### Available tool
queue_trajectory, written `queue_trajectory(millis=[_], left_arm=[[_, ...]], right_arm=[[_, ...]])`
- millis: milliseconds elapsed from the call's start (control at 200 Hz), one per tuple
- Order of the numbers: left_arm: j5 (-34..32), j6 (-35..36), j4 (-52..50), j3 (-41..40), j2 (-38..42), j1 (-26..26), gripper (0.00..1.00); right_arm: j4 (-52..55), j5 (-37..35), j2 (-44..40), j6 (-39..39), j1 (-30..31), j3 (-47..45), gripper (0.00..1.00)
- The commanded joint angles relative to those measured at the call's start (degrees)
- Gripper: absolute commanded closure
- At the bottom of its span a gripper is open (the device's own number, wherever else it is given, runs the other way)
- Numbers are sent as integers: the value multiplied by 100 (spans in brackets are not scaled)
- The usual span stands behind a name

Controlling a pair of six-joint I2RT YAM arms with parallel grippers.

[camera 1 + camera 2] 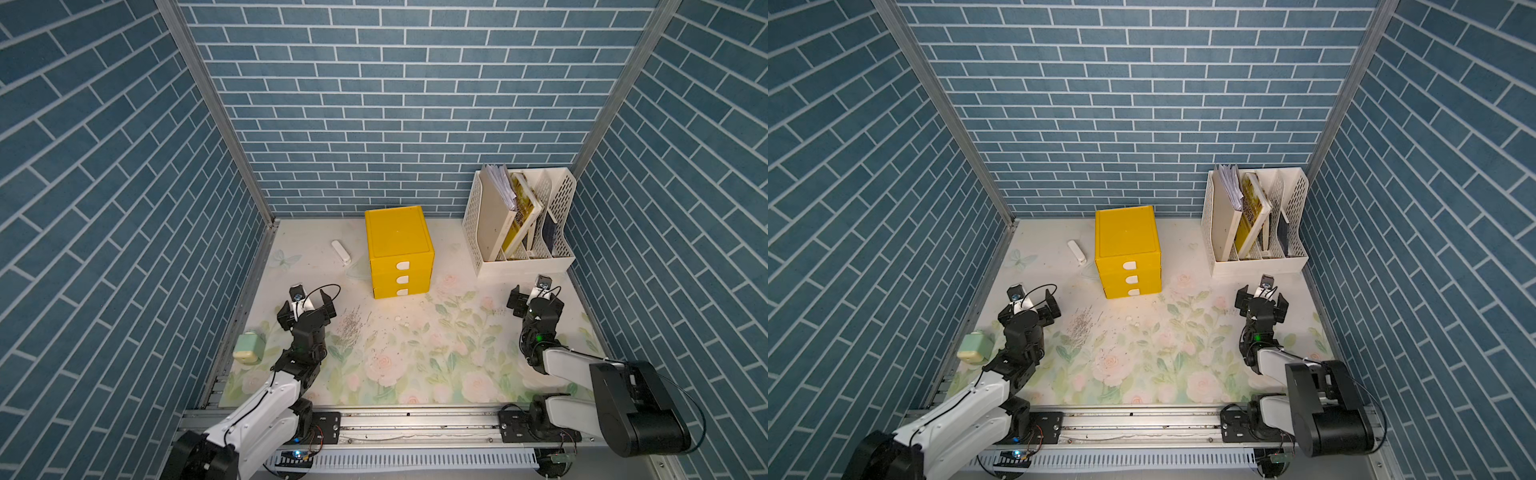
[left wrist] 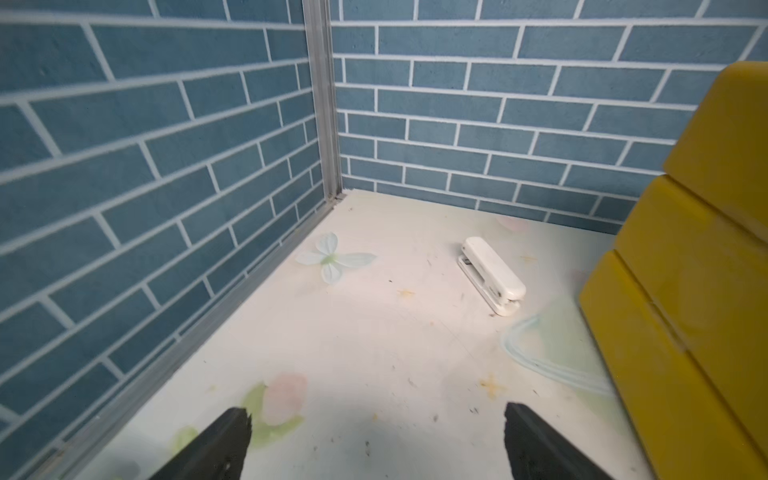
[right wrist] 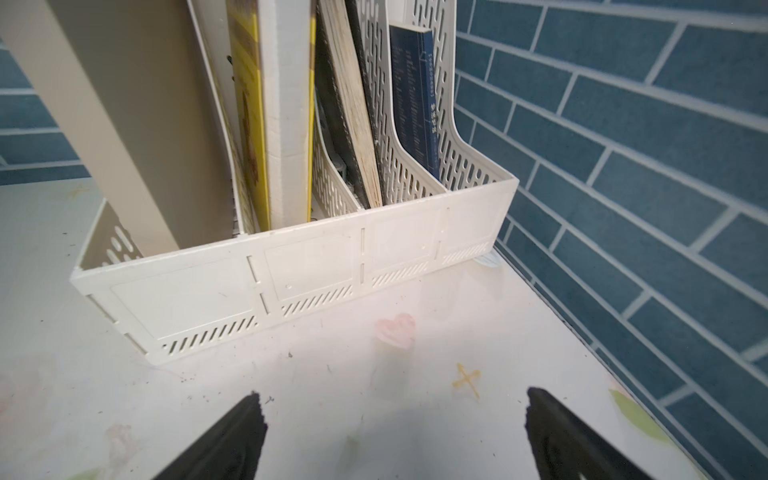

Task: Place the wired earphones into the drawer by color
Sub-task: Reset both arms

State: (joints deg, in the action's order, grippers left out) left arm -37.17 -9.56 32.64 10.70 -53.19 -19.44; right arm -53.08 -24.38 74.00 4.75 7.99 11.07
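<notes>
No wired earphones show in any view. The drawer (image 1: 399,245) (image 1: 1127,245) is a yellow unit of three stacked drawers with white handles. It stands at the back middle of the flowered mat with all three drawers shut. Its side fills one edge of the left wrist view (image 2: 685,291). My left gripper (image 1: 306,306) (image 1: 1029,309) (image 2: 376,415) hovers in front of the unit and to its left, open and empty. My right gripper (image 1: 536,297) (image 1: 1261,300) (image 3: 392,399) is open and empty over bare mat.
A white stapler (image 1: 340,252) (image 1: 1076,252) (image 2: 492,274) lies left of the drawer unit. A white file rack (image 1: 523,266) (image 1: 1258,266) (image 3: 291,282) with books stands at the back right, close in front of my right gripper. A pale green box (image 1: 248,347) (image 1: 974,347) sits at the left wall.
</notes>
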Motion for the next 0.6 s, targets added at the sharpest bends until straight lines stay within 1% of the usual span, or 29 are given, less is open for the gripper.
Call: queue_trajectory(millis=[0,45,100,135,170,205,250,275,290,305,325,350,390,415,435,470,510,545,580,595], left_arm=[[-238,762,1797,64,-732,190,0],[-85,734,2255,37,-1059,319,0],[32,726,2682,90,-1596,454,0],[80,874,2777,192,-1939,483,0],[57,1031,3122,219,-2286,500,0],[200,1162,3478,209,-2579,532,0],[557,1212,3646,257,-2958,649,0],[568,1221,3851,283,-3158,692,0],[567,1199,3825,320,-3176,719,1],[661,1121,3530,408,-3119,757,1],[903,1008,3282,450,-3037,886,1],[1173,913,3563,318,-3044,1048,0],[1546,624,3738,122,-3056,1380,0],[1581,448,4134,14,-3262,1524,0],[1645,542,4432,-29,-3356,1544,0],[1827,555,3672,190,-3191,1514,0],[1817,612,4292,37,-3335,1518,0],[1839,534,3749,157,-3210,1529,0],[1813,573,4166,74,-3330,1531,0],[1810,567,4099,91,-3296,1531,0]], right_arm=[[-1726,24,177,-471,11,-249,0],[-2225,109,297,-564,6,-398,0],[-2434,295,530,-644,6,-404,0],[-2726,413,767,-680,9,-460,0],[-3106,556,1020,-747,18,-521,0],[-2994,729,1042,-779,7,-483,0],[-3003,735,1124,-724,-21,-458,0],[-3122,688,1276,-717,-25,-460,0],[-3280,690,1395,-733,-25,-436,0],[-3336,668,1451,-767,-25,-397,0],[-3061,682,1394,-769,-17,-317,0],[-2640,858,1284,-738,-35,-222,0],[-2860,949,1438,-824,-56,-189,0],[-2627,943,1369,-767,-65,-120,0],[-2419,969,1330,-707,-95,-80,0],[-2539,929,1411,-670,-140,-49,0],[-2308,953,1347,-617,-173,-4,0],[-2399,1007,1400,-608,-200,2,0],[-2267,1034,1364,-576,-225,22,0],[-2290,1070,1374,-573,-242,25,0]])
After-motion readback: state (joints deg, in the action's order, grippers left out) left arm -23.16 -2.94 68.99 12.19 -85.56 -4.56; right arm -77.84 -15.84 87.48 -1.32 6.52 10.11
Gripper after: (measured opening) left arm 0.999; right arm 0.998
